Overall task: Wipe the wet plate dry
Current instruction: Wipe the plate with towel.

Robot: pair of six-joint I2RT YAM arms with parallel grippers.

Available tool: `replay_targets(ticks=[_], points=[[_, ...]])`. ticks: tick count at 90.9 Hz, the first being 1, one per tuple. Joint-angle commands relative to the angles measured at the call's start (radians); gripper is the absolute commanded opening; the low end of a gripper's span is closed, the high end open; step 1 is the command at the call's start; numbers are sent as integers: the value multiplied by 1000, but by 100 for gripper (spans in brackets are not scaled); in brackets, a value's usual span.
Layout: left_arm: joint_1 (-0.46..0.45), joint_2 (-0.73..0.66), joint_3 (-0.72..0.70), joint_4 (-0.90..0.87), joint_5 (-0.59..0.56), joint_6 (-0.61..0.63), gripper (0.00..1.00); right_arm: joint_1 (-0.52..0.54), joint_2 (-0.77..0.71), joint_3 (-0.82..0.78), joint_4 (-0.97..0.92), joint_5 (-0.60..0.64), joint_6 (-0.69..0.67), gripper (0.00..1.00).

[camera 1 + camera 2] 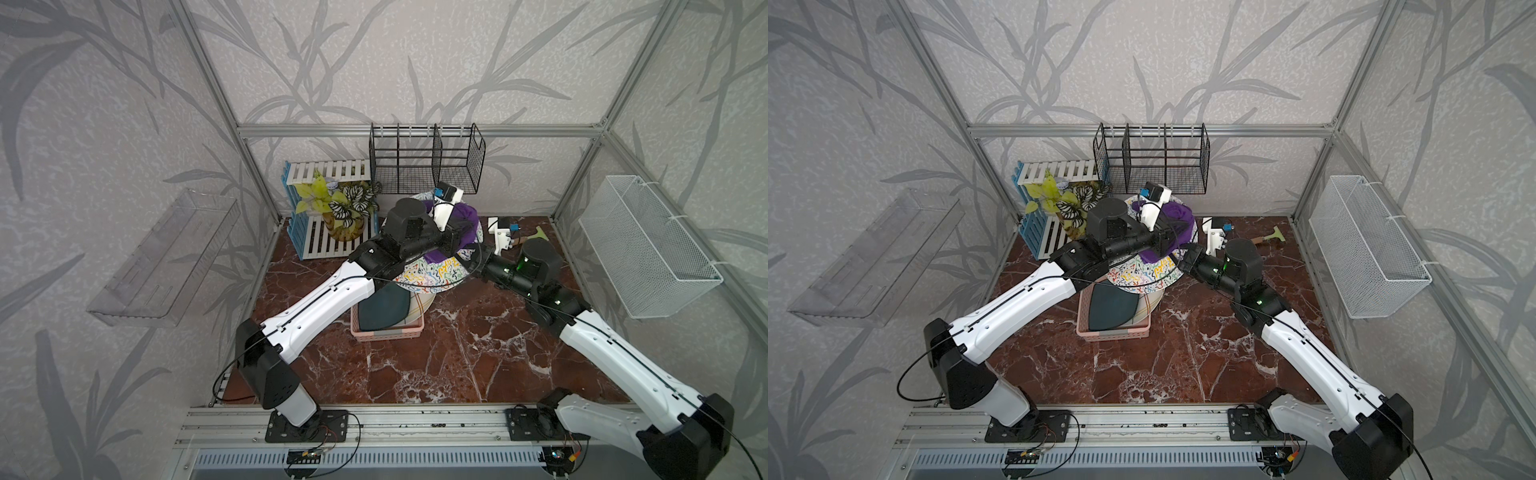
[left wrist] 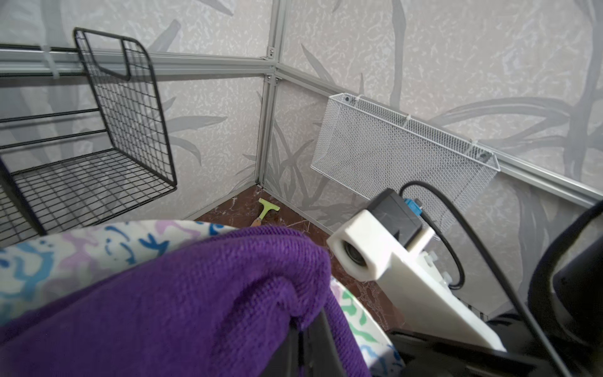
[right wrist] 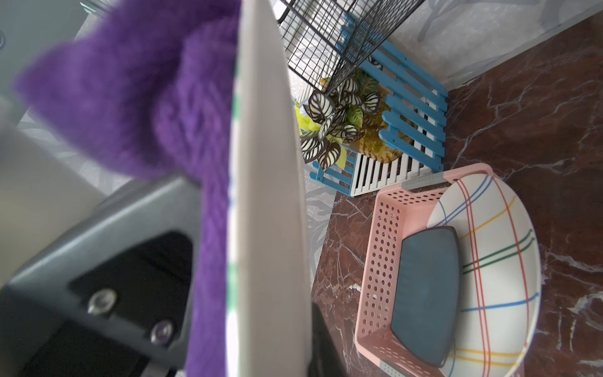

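Left hand (image 1: 462,235) is clamped on the cloth (image 1: 466,216), pressing it to the plate (image 1: 428,275), which the right hand (image 1: 473,255) grips by its rim, tilted above the basket (image 1: 386,332). Wiping looks under way; next, the cloth must sweep the uncovered face while the plate holds steady.

Plate (image 1: 428,275): round, white w/ multicolour squiggles on its face; seen edge-on in right wrist view, underside plain pale. It's up off the counter (image 1: 457,353), in the air over the back-ctr area near the back edge, tilted, patterned face upward in both top views. Wet or dry: can't tell. Cloth (image 1: 468,217): purple terry, bunched & folded, pressed on the plate's patterned face, covering the far part. Near part of the face is bare.
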Motion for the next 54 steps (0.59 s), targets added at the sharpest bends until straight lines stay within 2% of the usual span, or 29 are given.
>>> replay_targets(ticks=[1, 11, 20, 28, 38, 45, 54], points=[[131, 34, -51, -84, -119, -137, 0, 28, -47, 108, 336, -134, -60, 0], [104, 59, -42, -98, -26, -105, 0, 2, -75, 93, 334, -48, -57, 0], [122, 12, -129, -41, 26, -178, 0, -104, -98, 63, 358, -9, 43, 0], [209, -97, -289, 144, 75, -322, 0, -221, -121, 9, 443, -19, 166, 0], [328, -173, -410, 395, 267, -550, 0, -309, -143, -41, 535, -69, 266, 0], [366, -203, -470, 613, 349, -741, 0, -338, -165, -65, 572, -80, 313, 0], [375, -199, -511, 899, 389, -989, 0, -343, -174, -74, 664, -81, 380, 0]])
